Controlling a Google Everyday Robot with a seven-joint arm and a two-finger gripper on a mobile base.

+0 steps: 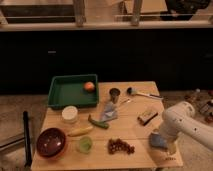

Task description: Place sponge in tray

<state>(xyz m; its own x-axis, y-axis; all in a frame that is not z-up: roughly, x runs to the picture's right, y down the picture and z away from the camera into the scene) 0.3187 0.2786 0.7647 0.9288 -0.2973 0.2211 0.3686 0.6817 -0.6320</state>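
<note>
A green tray (62, 92) stands at the table's back left with an orange fruit (89, 86) inside it. A light blue sponge (156, 139) lies near the table's front right corner. My white arm (182, 121) comes in from the right and bends down over it. The gripper (164, 143) is at the sponge, just above it and mostly hidden behind the arm's last link. I cannot tell whether it holds the sponge.
On the wooden table (135, 127): a metal cup (114, 94), a brush (141, 93), a brown bar (147, 116), a blue-grey cloth (108, 113), a green pepper (98, 122), a banana (80, 131), a white cup (70, 114), a red bowl (51, 142), a green cup (85, 144), grapes (120, 146).
</note>
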